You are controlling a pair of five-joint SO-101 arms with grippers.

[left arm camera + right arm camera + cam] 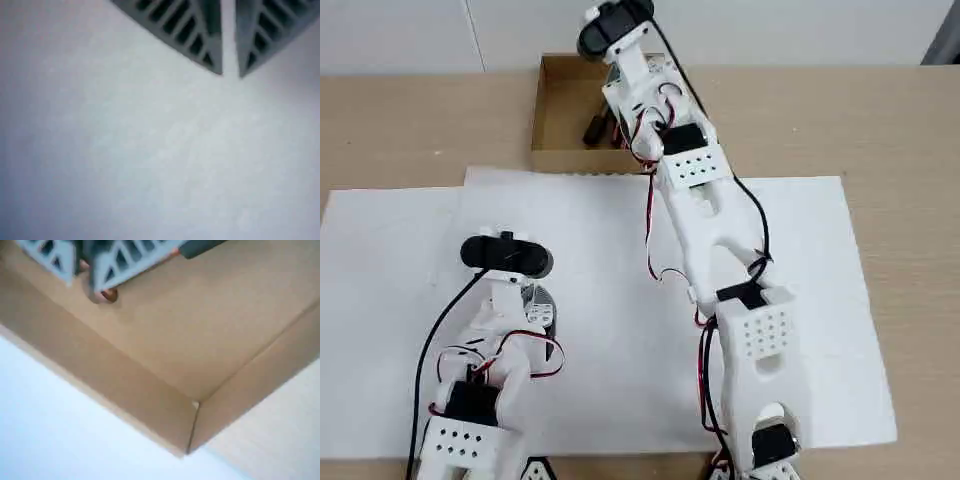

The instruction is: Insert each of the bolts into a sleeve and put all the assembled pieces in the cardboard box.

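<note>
**Q:** What surface are you working on?

**A:** A light wooden counter [900, 120] that runs up to a pale wall [420, 30]. A large white paper sheet [400, 260] covers most of its near part. An open cardboard box [548, 110] sits at the sheet's far edge.

**Q:** Where are your hands?

**A:** My right arm stretches across the sheet and into the box. My right hand [82, 285] pinches a dark cylindrical piece [103, 295] with a copper-coloured end, just above the box floor. Two box walls meet in a corner nearby. My left hand [230, 72] hangs close over the near left part of the sheet. Its fingers are almost pressed together, with a thin slit between them.

**Q:** Is anything near the right arm?

**A:** From above, a dark shape [594, 130] lies in the box beside it. I cannot tell whether that is the held piece.
</note>
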